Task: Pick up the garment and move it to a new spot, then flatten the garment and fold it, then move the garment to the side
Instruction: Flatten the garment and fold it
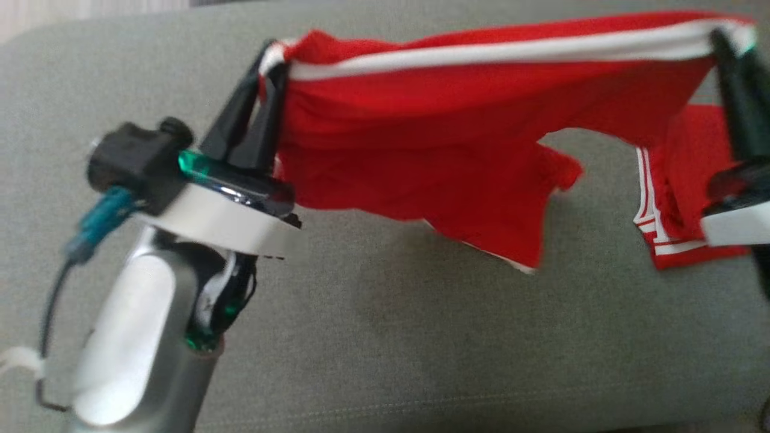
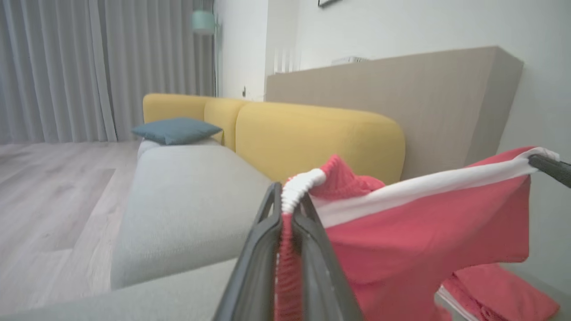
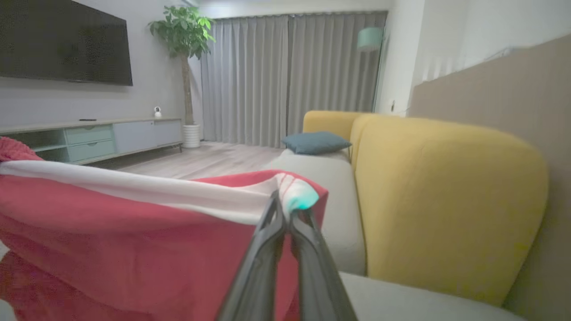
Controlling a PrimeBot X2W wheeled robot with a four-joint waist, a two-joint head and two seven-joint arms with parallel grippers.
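Garment (image 1: 421,138): red shorts with a white side stripe, held up over the grey sofa seat (image 1: 385,349) and stretched between both hands. In the head view it sat nearer the seat's far edge than its near one. The side stripe ran taut and almost level from one hand to the other.

Left hand (image 1: 274,57) was clenched on the waistband, at the stripe's left end. In the left wrist view we saw bunched red cloth squeezed between its fingers (image 2: 258,258), with the white elastic poking out above the tips. Right hand (image 1: 722,39) was clenched on a leg's hem, at the stripe's opposite end. In the right wrist view its fingers (image 3: 261,272) were pressed together, with the white stripe pinched at the tips.

One leg (image 1: 481,210) hung loose under the middle of the stripe. We couldn't tell whether its hem touched the seat. A separate red garment, with white stripes, lay folded on the seat just beside the right hand's base.

Further out:
- yellow backrest (image 2: 312,138) ran along the seat
- blue cushion (image 2: 176,130) lay at the seat's far end, well apart from the garment
- beige panel (image 2: 401,89) stood behind the backrest
- grey curtains (image 3: 290,76), a potted plant (image 3: 183,35) and a wall TV (image 3: 62,42) were past the wooden floor (image 2: 49,191)
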